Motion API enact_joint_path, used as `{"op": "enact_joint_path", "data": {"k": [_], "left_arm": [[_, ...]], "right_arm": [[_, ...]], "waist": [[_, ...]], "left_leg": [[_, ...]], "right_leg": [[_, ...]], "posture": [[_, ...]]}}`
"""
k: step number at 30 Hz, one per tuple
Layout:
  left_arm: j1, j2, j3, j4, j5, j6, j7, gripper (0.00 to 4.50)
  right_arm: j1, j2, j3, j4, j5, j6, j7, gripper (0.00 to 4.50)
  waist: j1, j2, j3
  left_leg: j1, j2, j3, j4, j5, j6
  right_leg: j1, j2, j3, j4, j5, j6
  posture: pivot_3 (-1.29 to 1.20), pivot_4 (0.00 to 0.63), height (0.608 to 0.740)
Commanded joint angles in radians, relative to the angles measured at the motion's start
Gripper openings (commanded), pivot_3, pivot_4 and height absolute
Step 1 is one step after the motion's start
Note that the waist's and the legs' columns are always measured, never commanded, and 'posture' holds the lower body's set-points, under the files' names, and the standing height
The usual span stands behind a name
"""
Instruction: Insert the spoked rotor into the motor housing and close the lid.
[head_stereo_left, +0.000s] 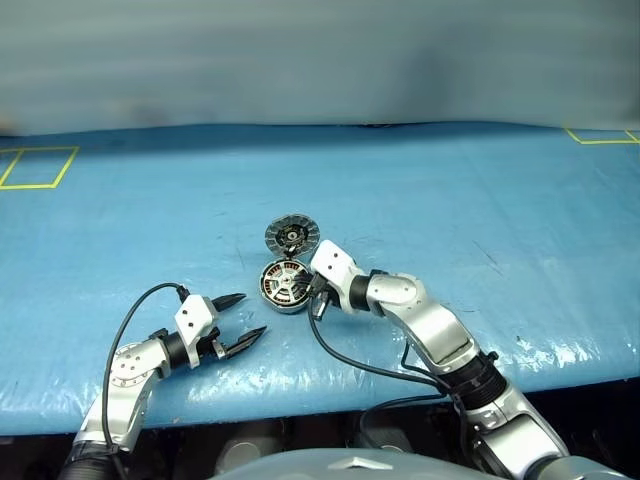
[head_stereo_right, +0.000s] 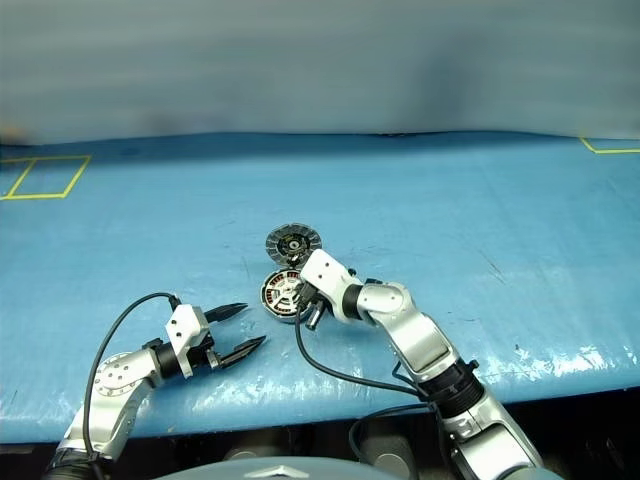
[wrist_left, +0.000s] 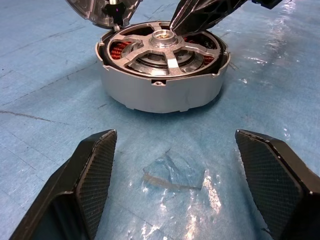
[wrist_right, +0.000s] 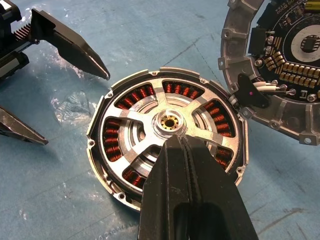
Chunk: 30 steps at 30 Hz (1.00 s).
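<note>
- The right gripper has its two black fingers pressed together, pinching nothing; their joined tips rest on or just over the spoked rotor, right beside its hub.
- The spoked rotor, a wheel-like disc with shiny silver spokes, a brass-centred hub and a black outer rim, sits inside the motor housing, directly under the right gripper's tips.
- The motor housing is a shallow round silver case standing on the blue plastic-covered table; its copper-coloured windings show through the gaps between the spokes, ringing the point where the right gripper comes down.
- The lid, a round grey disc hinged to the housing, stands open and lies just beyond the right gripper's tips, on the far side of the housing; its inner face is turned up and shows a dark centre with small electronic parts.
- The left gripper has its black fingers spread wide with nothing between them; it hovers low over the table, pointing toward the housing, which lies a little ahead of its tips and apart from them.
- Between the left gripper's spread fingers, just ahead of them, a small crinkled patch of clear film lies on the blue surface.
- Yellow tape outlines mark the table far beyond both grippers, toward its back corners.
</note>
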Motion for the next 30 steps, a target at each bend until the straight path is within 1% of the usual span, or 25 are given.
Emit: {"op": "enact_joint_path", "data": {"k": [1, 5, 11, 18, 22, 27, 30], "left_arm": [[-0.004, 0.002, -0.002, -0.026, -0.005, -0.008, -0.004, 4.05], [-0.004, 0.004, -0.001, -0.026, -0.005, -0.007, -0.004, 4.05], [-0.007, 0.004, -0.002, -0.025, -0.005, -0.004, -0.004, 4.05], [-0.008, 0.000, -0.005, -0.022, -0.006, -0.007, -0.003, 4.05], [-0.005, 0.001, -0.005, -0.023, -0.008, -0.009, 0.001, 4.05], [0.003, 0.004, -0.002, -0.027, -0.009, -0.005, 0.003, 4.05], [0.005, 0.006, 0.000, -0.028, -0.010, -0.004, 0.003, 4.05]], "right_arm": [[0.045, -0.018, 0.036, 0.080, -0.036, 0.044, -0.012, 0.02], [0.040, -0.021, 0.014, 0.016, -0.022, 0.035, -0.007, 0.02], [0.011, -0.101, 0.052, -0.033, -0.077, 0.016, 0.018, 0.02], [-0.009, -0.100, 0.056, -0.010, -0.094, 0.005, 0.019, 0.02], [-0.009, -0.070, 0.019, -0.038, -0.049, 0.008, 0.032, 0.02], [-0.004, -0.046, -0.045, -0.144, 0.035, 0.027, 0.056, 0.02], [-0.014, -0.046, -0.075, -0.182, 0.056, 0.047, 0.049, 0.02]], "waist": [[0.000, 0.000, 0.000], [0.000, -0.001, -0.001], [0.002, -0.001, 0.000], [-0.004, -0.001, 0.000], [-0.006, -0.001, 0.000], [-0.006, -0.001, 0.001], [-0.006, -0.001, 0.002]], "left_leg": [[0.000, 0.000, 0.000, 0.000, 0.000, 0.000], [0.000, 0.000, 0.000, 0.000, 0.000, 0.000], [0.000, 0.000, 0.000, 0.000, 0.000, 0.000], [0.000, 0.001, 0.000, 0.000, 0.000, 0.000], [-0.001, 0.001, 0.000, 0.000, 0.000, 0.000], [-0.002, 0.001, 0.000, -0.001, 0.000, 0.001], [-0.003, 0.001, 0.000, -0.001, 0.000, 0.001]], "right_leg": [[0.000, 0.000, 0.000, 0.000, 0.000, 0.000], [0.000, 0.000, 0.000, 0.000, 0.000, 0.000], [0.000, 0.000, 0.000, -0.001, 0.000, 0.000], [0.000, 0.000, 0.000, -0.001, 0.000, 0.000], [-0.001, 0.001, 0.000, -0.001, 0.000, 0.000], [-0.003, 0.001, 0.000, -0.001, 0.000, 0.000], [-0.003, 0.001, 0.000, -0.002, 0.000, 0.000]], "posture": [[0.00, 0.150, 0.740], [0.00, 0.150, 0.740], [0.00, 0.150, 0.740], [0.00, 0.150, 0.740], [0.00, 0.150, 0.740], [0.00, 0.150, 0.740], [0.00, 0.150, 0.740]]}}
